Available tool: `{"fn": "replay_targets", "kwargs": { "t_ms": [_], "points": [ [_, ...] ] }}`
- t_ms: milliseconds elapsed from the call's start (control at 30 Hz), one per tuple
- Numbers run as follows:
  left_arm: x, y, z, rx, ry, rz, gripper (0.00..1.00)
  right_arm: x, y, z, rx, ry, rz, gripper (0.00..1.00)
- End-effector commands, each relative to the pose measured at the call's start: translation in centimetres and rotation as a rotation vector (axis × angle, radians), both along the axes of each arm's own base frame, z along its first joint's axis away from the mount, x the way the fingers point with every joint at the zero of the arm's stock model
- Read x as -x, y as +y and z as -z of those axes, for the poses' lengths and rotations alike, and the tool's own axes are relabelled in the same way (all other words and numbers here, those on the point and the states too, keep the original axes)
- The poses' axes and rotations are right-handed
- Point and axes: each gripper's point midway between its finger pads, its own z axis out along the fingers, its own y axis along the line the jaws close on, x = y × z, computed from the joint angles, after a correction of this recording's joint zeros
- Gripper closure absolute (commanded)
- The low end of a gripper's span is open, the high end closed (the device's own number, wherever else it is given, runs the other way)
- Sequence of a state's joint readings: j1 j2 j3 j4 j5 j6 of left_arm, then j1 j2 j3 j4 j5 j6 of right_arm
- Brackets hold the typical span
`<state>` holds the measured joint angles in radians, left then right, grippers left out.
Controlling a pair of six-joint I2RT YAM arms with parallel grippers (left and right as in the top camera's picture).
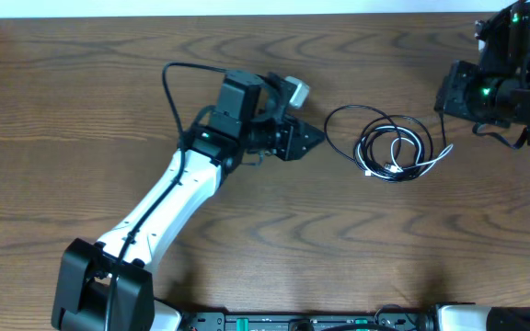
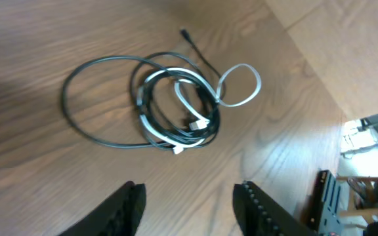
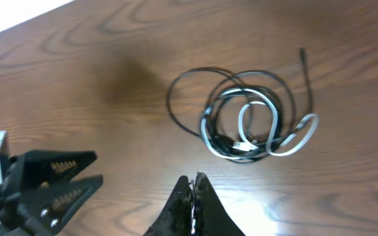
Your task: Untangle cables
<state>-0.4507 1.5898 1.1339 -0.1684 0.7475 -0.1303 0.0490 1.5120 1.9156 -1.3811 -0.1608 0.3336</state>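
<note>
The cables lie in a loose coil on the wooden table, black cords wound together with a white one. In the left wrist view the cables sit ahead of my left gripper, apart from it, with one black loop spreading left and a white loop poking out right. This gripper is open, with only bare wood between its fingers. From above, the left gripper is just left of the coil. My right gripper is shut on nothing, short of the cables.
The left gripper's toothed fingers show at the lower left of the right wrist view. The right arm sits at the table's far right edge. A plug end on a thin black tail trails away from the coil.
</note>
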Motion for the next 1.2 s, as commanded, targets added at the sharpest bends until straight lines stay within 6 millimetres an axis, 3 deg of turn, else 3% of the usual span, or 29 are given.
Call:
{"fn": "replay_targets", "kwargs": {
  "t_ms": [0,67,200,267,500,633,833,1167],
  "points": [
    [0.4,-1.3,-0.6,-0.007,-0.039,0.022,0.51,0.0,-0.9,0.6,0.063,0.022,0.018,0.87],
    [0.4,-1.4,-0.4,-0.029,-0.047,0.008,0.51,0.1,-0.9,1.5,0.080,0.048,-0.007,0.80],
    [-0.1,-1.3,-0.4,-0.035,-0.063,-0.010,0.51,0.1,-0.8,4.3,0.123,0.109,-0.082,0.46],
    [-0.6,-0.9,-0.6,-0.027,-0.067,-0.028,0.47,0.3,-0.5,5.9,0.136,0.138,-0.114,0.41],
    [-3.2,2.2,-1.1,0.000,-0.029,-0.150,0.28,0.9,0.9,13.1,0.142,0.250,-0.162,0.39],
    [-4.2,4.4,-0.9,0.011,0.019,-0.211,0.27,1.7,1.4,16.9,0.131,0.303,-0.148,0.40],
    [-4.2,5.4,-0.6,0.009,0.049,-0.220,0.27,2.4,2.3,21.4,0.119,0.326,-0.154,0.42],
    [-3.8,5.1,-0.7,0.018,0.057,-0.199,0.27,0.6,0.8,24.6,0.203,0.294,-0.090,0.36]
  ]
}}
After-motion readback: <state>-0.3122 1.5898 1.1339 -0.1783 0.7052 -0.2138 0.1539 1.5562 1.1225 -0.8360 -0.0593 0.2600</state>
